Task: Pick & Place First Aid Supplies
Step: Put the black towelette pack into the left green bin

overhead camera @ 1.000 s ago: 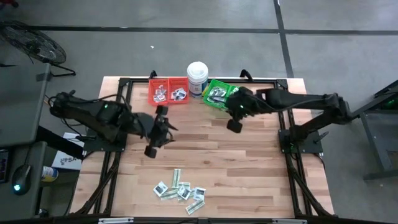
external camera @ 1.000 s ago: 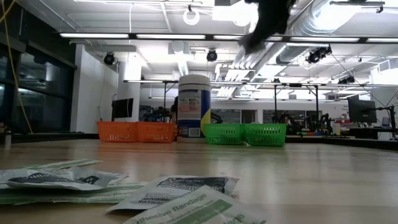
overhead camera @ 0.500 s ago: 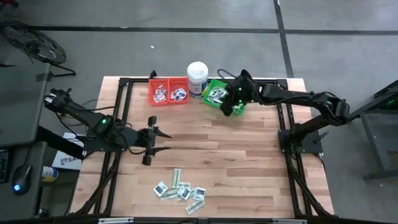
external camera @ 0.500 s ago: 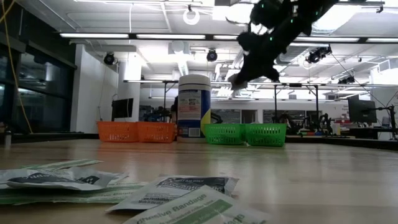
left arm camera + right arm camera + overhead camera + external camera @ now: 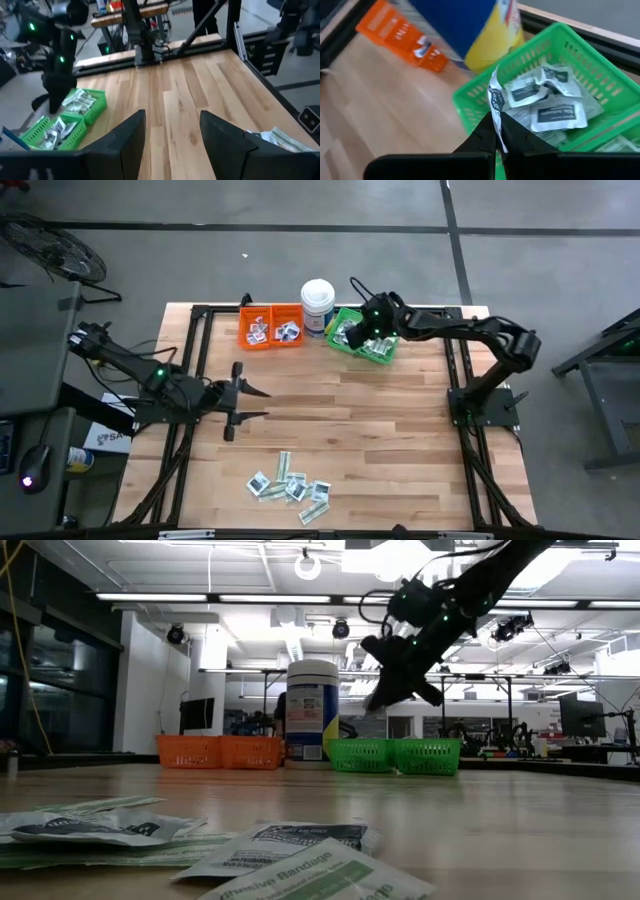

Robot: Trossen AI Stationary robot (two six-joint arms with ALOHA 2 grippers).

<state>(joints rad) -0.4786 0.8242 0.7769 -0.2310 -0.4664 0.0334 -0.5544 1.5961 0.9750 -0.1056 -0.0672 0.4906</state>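
Loose first aid packets [image 5: 292,488] lie in a pile near the table's front edge, close up in the low view [image 5: 280,845]. Two green bins [image 5: 364,337] at the far edge hold more packets [image 5: 542,105]. My right gripper [image 5: 352,332] hangs over the left green bin [image 5: 580,47], shut on one white packet [image 5: 494,97]. My left gripper [image 5: 248,402] stands open over the bare left-middle of the table, its fingers [image 5: 127,140] with nothing between them. My right gripper pinches one end of the white packet [image 5: 496,125] between its two fingertips. The fingers slant down from the table's right side. The packet sticks out past the fingertips, edge-on to the wrist camera, clear of the green bin and the packets below it.
Two orange bins [image 5: 270,325] with a few packets stand at the far left. A tall white tub [image 5: 318,302] stands between them and the green bins. Bare wood lies across the table's middle [image 5: 340,410]. Black frame rails [image 5: 190,370] run along the table's sides.
My right gripper, still shut on the packet, has gone from the table's middle toward the far edge and down, and has turned about its own line, ending over the green bins. My left gripper, still open, has drawn back toward the left edge and sunk.
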